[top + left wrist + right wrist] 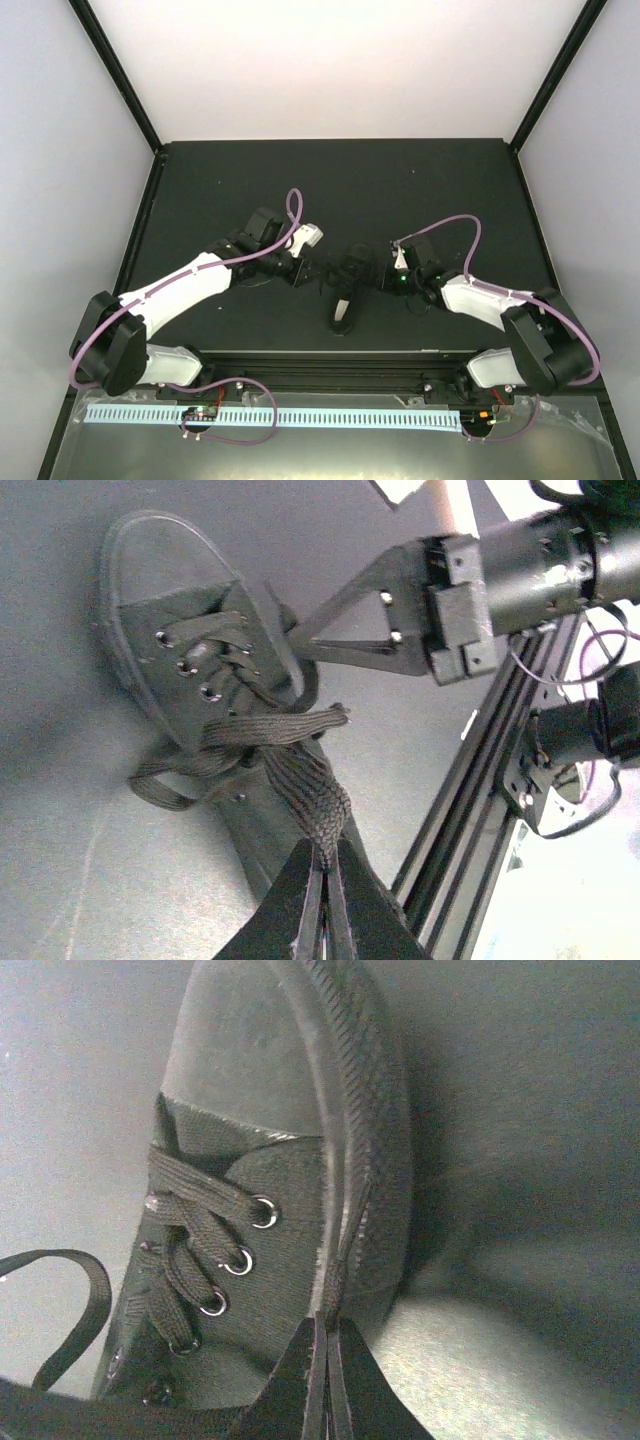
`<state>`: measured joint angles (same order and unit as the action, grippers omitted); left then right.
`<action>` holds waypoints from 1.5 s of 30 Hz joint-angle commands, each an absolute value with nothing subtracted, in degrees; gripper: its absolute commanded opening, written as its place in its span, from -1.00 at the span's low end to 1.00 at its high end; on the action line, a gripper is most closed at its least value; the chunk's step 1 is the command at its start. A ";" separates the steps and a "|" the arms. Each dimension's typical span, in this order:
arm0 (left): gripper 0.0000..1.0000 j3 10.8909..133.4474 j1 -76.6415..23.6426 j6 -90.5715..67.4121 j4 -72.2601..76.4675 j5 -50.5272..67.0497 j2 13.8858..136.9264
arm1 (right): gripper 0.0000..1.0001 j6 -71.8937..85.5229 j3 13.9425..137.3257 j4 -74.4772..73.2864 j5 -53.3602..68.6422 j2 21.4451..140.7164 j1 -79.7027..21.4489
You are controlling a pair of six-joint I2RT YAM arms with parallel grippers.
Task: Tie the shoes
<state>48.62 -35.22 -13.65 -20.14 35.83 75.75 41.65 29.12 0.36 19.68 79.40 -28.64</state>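
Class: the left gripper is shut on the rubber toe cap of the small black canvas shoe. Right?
No. The left gripper is shut on a flat black woven lace of the small black canvas shoe, not its rubber toe cap; the left wrist view shows this.

We see one small black canvas shoe [343, 300] resting mid-counter [250, 180], metal eyelets laced, its flat black laces [300, 780] loose, untied.

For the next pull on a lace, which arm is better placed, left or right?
Both equally. The left gripper is shut on a lace that runs from it to the shoe. The right gripper is shut beside the shoe's sole edge, and a lace shows between its fingers.
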 commanded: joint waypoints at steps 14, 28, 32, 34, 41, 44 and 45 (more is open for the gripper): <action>-0.97 41.43 -20.57 -16.09 -20.58 30.21 70.84 | -0.97 37.98 28.25 -18.40 4.27 61.93 -16.44; -0.97 33.20 -7.88 -22.21 -14.61 27.82 68.92 | -0.97 35.05 26.02 -27.74 0.02 45.92 5.19; -0.97 30.28 -6.27 -24.74 -12.94 26.84 66.95 | -0.97 36.89 24.11 -28.81 -2.70 44.26 7.27; -0.97 28.78 -5.69 -25.50 -12.06 26.54 66.51 | -0.97 37.92 22.86 -28.54 -2.51 44.19 9.29; -0.97 26.12 -3.97 -26.91 -11.55 24.79 67.26 | -0.97 39.39 19.40 -26.42 1.15 45.35 15.44; -0.97 25.72 -3.99 -26.71 -11.81 24.85 68.31 | -0.97 39.72 18.28 -25.38 3.21 46.62 16.31; -0.97 25.56 -3.99 -26.44 -11.95 25.03 68.49 | -0.97 39.67 18.08 -25.13 3.80 46.88 16.39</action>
<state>25.74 -4.86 -25.58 -13.21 27.42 67.64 38.72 19.16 -27.24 2.44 45.89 15.16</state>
